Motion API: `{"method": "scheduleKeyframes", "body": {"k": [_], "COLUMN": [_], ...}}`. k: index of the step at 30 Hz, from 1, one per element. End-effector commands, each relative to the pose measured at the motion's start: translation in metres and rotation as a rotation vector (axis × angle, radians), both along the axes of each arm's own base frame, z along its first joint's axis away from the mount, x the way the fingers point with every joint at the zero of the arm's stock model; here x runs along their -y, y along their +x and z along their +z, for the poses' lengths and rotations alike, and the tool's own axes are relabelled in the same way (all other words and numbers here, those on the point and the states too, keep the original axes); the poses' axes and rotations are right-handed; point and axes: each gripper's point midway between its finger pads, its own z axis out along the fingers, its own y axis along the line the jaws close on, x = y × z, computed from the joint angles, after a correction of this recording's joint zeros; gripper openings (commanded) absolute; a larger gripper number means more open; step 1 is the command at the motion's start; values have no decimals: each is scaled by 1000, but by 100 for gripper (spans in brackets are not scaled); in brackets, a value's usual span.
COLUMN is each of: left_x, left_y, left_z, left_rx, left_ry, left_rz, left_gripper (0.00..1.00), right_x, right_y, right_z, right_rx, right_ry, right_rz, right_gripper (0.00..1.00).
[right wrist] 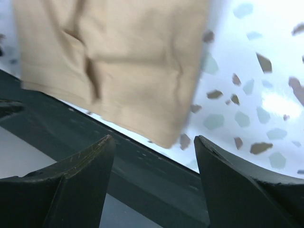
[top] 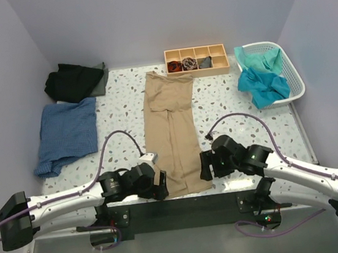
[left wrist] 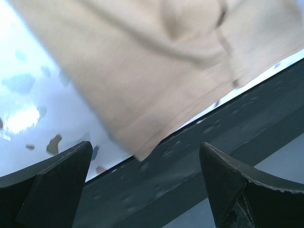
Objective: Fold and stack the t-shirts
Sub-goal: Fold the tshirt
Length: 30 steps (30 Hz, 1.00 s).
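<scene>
Across the middle of the speckled tabletop (top: 234, 103) the tan pair of trousers (top: 173, 132) lies long and flat, soft, light, likely to slump; its near hem corners look the best holds. Bare room flanks it. My left tool (top: 161, 185) and right tool (top: 205, 166) gape empty beside those corners
</scene>
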Motion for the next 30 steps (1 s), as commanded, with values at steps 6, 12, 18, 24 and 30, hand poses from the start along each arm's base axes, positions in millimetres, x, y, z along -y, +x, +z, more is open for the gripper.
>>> {"method": "scheduleKeyframes", "body": {"k": [6, 12, 18, 24, 30], "left_x": [-23, -13, -4, -8, -11], "left_y": [-20, -15, -22, -33, -35], "left_z": [-35, -38, -40, -47, -53], "left_rx": [-94, -79, -107, -145, -153], "left_ry": [36, 38, 4, 1, 27], "left_rz": [68, 56, 35, 32, 34], "left_gripper": [100, 100, 92, 70, 42], "right_x": [26, 18, 8, 6, 6], "right_y": [-20, -20, -21, -24, -24], "right_z": [-44, -59, -67, -69, -70], "right_rx": [-84, -107, -135, -156, -156], "right_ry": [-64, -45, -16, -15, -18], "right_rz": [-78, -72, -61, -47, -44], "right_gripper": [71, 67, 61, 50, 30]}}
